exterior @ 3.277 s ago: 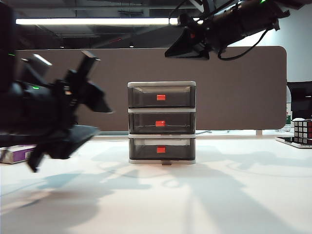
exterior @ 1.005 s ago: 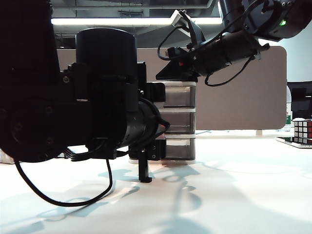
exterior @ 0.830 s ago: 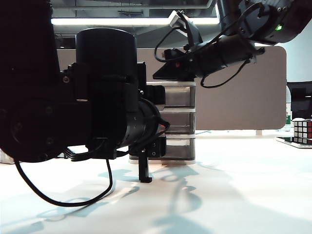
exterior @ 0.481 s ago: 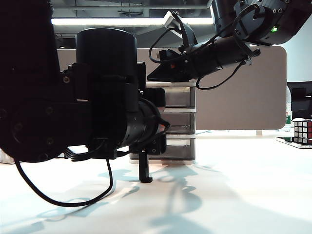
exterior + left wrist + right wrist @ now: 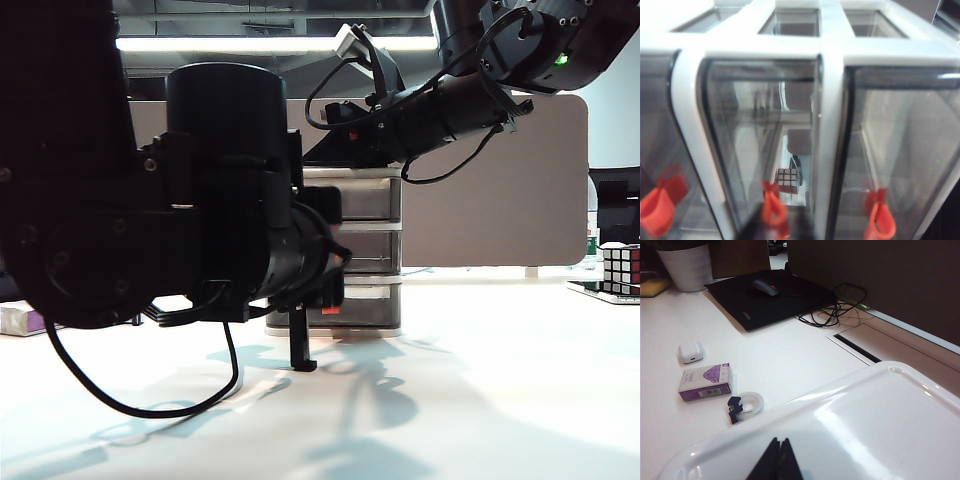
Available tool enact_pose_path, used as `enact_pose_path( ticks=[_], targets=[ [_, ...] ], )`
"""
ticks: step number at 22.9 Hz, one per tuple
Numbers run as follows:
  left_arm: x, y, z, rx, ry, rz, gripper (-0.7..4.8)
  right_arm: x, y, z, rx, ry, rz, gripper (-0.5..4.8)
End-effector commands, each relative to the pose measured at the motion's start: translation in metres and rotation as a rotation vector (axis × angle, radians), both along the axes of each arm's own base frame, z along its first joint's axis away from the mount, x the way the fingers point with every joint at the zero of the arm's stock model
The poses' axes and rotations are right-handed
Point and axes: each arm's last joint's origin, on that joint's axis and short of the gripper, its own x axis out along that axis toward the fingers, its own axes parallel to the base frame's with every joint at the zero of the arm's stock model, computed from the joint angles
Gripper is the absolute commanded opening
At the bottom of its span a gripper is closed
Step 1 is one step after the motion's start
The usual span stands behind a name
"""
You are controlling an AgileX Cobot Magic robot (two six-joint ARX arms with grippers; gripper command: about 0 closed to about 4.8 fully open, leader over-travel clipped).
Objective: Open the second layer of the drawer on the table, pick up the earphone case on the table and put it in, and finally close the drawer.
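The left end effector [image 5: 775,222] has been narrowing around the second layer [image 5: 760,145]'s red tab [image 5: 772,207]; a firm pinch cannot be confirmed. The right end effector [image 5: 776,460], pressed together, rests atop the drawer [image 5: 365,250]. The earphone case [image 5: 690,352] lies on the surface [image 5: 780,355], left of the drawer.

Left claw [image 5: 774,220] low, right claw [image 5: 776,460] shut, raised.

Right hand [image 5: 776,460] apparently closed over drawer [image 5: 880,425] top, earphone case [image 5: 690,351], purple box [image 5: 705,381] beyond
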Motion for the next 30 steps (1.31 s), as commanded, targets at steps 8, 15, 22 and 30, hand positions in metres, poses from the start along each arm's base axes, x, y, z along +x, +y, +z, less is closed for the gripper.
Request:
enact_pose_path(
  ticks=[8, 15, 22, 30],
  targets=[
    [0.000, 0.000, -0.001, 0.023, 0.003, -0.004, -0.05, -0.003, -0.002, -0.023, -0.065, 0.160, -0.021, -0.05],
    [-0.004, -0.004, 0.005, 0.113, -0.071, -0.057, -0.05, -0.004, -0.003, -0.026, -0.085, 0.185, -0.041, -0.05],
    [-0.030, -0.008, 0.000, 0.144, -0.046, -0.043, -0.05, -0.004, -0.003, -0.026, -0.086, 0.189, -0.041, -0.05],
    [-0.083, -0.005, -0.001, 0.176, -0.015, -0.045, -0.06, -0.005, -0.004, -0.030, -0.113, 0.231, -0.060, -0.05]
  ],
)
